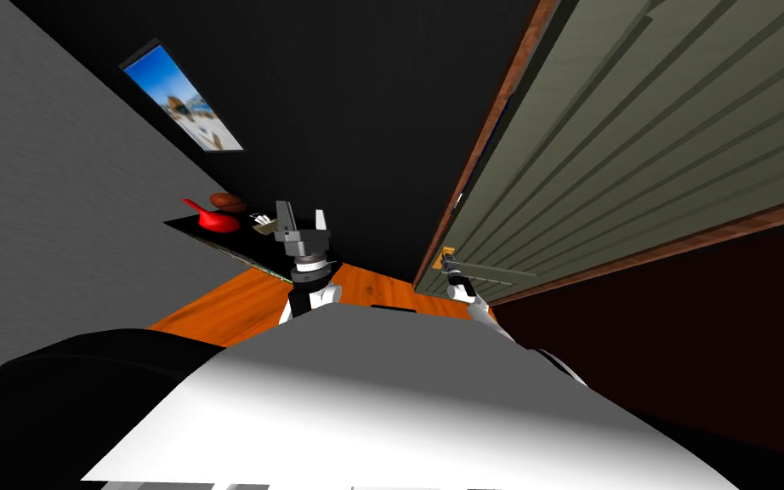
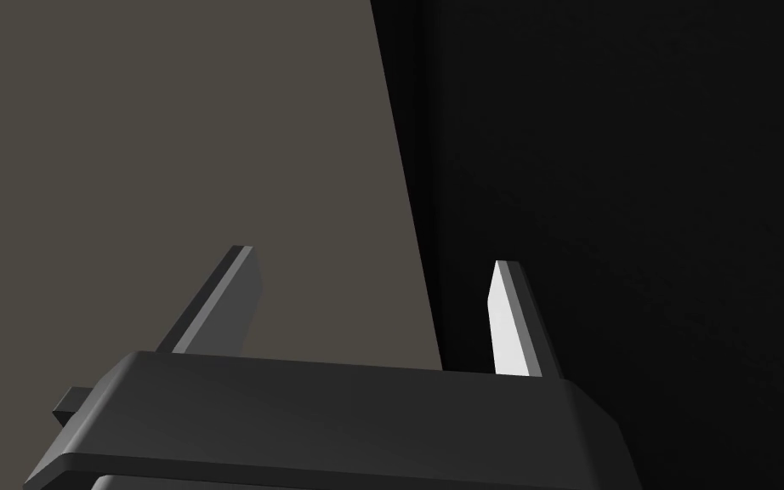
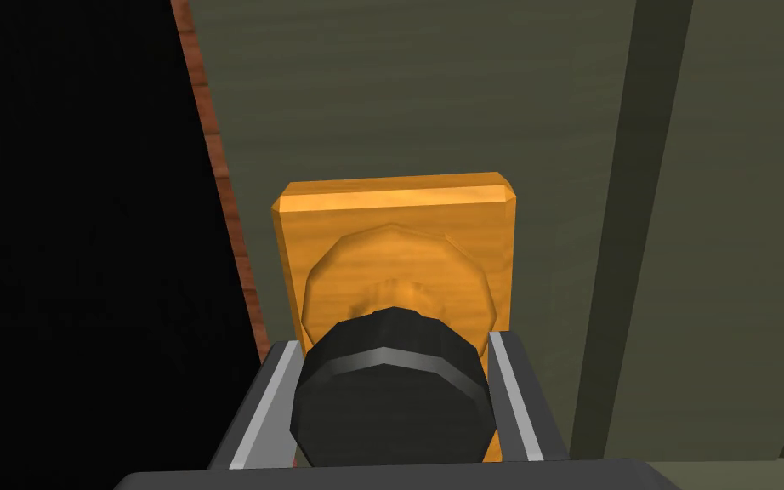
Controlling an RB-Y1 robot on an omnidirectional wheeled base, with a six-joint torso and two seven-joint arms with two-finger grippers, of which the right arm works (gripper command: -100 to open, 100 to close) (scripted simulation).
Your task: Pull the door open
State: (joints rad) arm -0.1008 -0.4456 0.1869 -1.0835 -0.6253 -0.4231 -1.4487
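My right gripper pinches the black round knob, one blade pressed to each side of it. The knob stands out from an orange plate set on the olive-grey grooved door, close to the door's edge. A red-brown frame strip runs along that edge, and past it lies a black area. In the head view the door rises at my front right. A stretch of orange floor lies between it and a dark table to my left. The table bears a red thing and a brown thing, and a framed picture hangs above it. My left gripper is raised over that floor, well apart from the door, its blades spread and holding nothing
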